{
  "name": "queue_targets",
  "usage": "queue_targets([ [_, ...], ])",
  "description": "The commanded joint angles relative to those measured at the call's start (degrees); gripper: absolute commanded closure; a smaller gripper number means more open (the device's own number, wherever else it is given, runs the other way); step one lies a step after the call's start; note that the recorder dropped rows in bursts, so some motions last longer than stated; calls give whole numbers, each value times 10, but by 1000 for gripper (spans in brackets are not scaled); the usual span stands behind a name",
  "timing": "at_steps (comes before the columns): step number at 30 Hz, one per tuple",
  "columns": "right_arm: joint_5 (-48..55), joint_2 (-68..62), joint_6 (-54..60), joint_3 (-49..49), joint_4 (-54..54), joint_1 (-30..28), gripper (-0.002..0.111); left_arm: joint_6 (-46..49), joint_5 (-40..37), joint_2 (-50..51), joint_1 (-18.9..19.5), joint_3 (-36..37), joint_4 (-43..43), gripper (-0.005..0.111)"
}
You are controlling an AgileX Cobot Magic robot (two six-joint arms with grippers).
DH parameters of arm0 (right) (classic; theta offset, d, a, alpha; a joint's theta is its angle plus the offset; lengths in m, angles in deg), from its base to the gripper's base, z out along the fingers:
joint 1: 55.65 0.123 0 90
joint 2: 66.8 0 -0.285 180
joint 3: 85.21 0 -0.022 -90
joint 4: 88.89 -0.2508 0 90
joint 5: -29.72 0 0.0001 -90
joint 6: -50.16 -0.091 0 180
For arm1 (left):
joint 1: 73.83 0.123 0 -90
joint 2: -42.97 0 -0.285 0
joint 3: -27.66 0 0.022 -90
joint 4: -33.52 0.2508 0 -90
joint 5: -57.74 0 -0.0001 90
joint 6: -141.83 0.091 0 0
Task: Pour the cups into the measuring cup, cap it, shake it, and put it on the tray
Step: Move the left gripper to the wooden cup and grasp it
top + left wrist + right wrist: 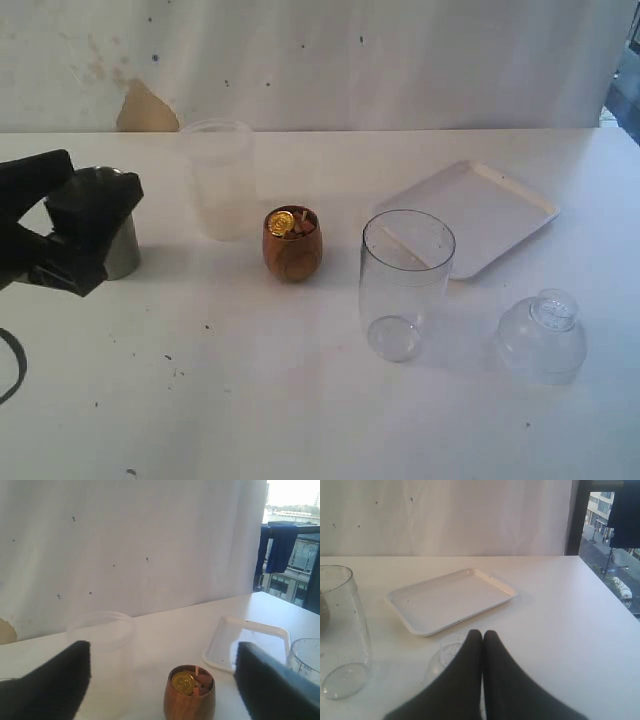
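On the speckled white table [300, 400], before a stained wall [400, 60], we see the left gripper [162, 650] spread wide, empty; the right gripper [482, 634] pressed closed, empty.

You have open table [250, 400] between the wooden cup [292, 245] and the measuring cup [405, 285]. The frosted cup [218, 180] stands close behind the wooden cup.

We've got steel tumbler [124, 252] left, coin-filled wooden cup [292, 247] centre, empty clear measuring cup [405, 285] upright right, white tray [485, 215] beyond.
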Motion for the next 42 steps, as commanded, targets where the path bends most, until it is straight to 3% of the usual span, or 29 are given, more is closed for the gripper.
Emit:
queue_targets([
  [1,-3,2,-2,4,0,1,108,-3,61,44,-4,-3,9,13],
  [6,-3,2,-2,4,0,1,108,-1,114,104,-4,-3,16,4],
  [12,-3,2,-2,4,0,1,108,12,208,193,-4,-3,22,4],
  [26,-3,2,-2,4,0,1,108,9,212,364,-4,-106,60,4],
  [31,-3,2,-2,4,0,1,108,-20,229,422,-4,-160,110,4],
  [42,-3,2,-2,4,0,1,108,-18,223,522,-8,-242,111,4],
])
